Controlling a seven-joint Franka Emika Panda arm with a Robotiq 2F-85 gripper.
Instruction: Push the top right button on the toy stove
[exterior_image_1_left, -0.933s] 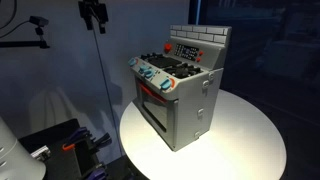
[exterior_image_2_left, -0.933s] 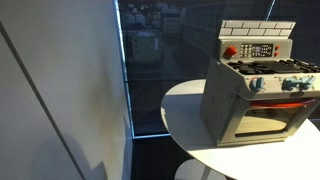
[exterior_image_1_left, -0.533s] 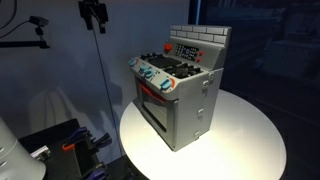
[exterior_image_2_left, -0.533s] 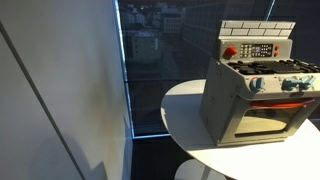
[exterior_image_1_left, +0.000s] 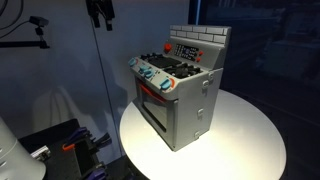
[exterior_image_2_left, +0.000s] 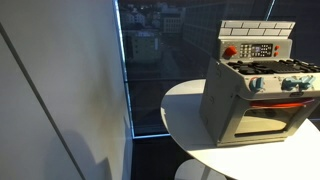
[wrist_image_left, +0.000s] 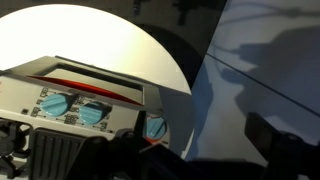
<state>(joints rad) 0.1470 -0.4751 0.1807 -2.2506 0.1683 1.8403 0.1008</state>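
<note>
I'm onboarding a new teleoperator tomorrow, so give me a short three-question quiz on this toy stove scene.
1. True or false: the grey boxy toy stove stands on the round white table.
2. Choose: the dark gripper is A) pressing a burner, B) hanging high, apart from the stove, C) lying on the table.
3. Fill in: in the wrist view, the stove's round front knobs are coloured ____.
Key: 1 true; 2 B; 3 teal.
</note>
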